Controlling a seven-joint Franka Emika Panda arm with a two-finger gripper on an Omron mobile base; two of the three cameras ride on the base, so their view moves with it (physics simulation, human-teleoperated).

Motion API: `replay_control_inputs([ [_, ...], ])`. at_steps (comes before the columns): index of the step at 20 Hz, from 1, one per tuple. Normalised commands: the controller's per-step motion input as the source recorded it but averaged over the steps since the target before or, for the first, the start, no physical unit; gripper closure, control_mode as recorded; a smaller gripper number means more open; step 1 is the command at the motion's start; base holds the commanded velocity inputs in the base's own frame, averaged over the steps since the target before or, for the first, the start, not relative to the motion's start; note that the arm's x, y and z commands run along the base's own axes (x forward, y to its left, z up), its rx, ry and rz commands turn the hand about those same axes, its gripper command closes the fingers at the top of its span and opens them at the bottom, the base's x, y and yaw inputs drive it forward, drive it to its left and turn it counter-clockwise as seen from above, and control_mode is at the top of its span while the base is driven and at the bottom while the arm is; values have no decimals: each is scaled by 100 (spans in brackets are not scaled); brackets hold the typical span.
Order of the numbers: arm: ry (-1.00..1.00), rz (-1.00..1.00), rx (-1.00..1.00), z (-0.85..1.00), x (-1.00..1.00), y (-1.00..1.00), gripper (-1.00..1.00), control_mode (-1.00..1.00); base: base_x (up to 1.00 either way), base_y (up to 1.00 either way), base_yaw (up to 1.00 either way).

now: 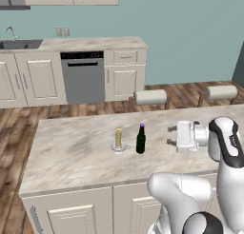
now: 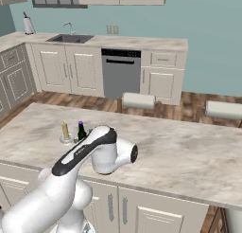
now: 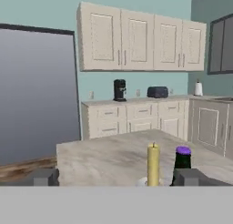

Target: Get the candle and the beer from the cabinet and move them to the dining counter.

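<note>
1. The candle (image 1: 118,140) and the beer (image 1: 140,139) both stand upright on the dining counter (image 1: 71,152), side by side and just apart, well in from its edges. Judged from this, both things are already where the task wants them.
2. The gripper (image 1: 170,135) hovers over the counter beside the beer, on the side away from the candle, level with the two things. Its jaws stand wide and hold nothing.
3. The relation that matters: the jaws point sideways along the counter toward the beer, which is nearest, with the candle just beyond it. Both long axes are vertical, across the jaws' line of approach.
4. In the hand view the candle (image 3: 153,165) sits between the fingertips (image 3: 191,176), while the beer (image 3: 182,161) rises behind the right tip, so the hand lines up closer to the candle than the base views suggest.
5. The left base view shows the gap between gripper and beer; the right base view has the arm in front of that gap, with candle (image 2: 65,131) and beer (image 2: 81,131) beyond.
6. Probably only a clean retreat remains; the risk is knocking the beer.
</note>
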Motion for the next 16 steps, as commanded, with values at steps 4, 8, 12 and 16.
replay_control_inputs([
  [4, 44, -15, -1, 53, -31, -1, -100, -100, 0, 0, 0],
  [8, 26, -14, -1, 41, -50, 0, -100, -100, 0, 0, 0],
  [12, 24, -15, -3, 36, -52, 0, -100, -100, 0, 0, 0],
  [16, 29, -18, -4, 34, -45, 0, -100, -100, 0, 0, 0],
])
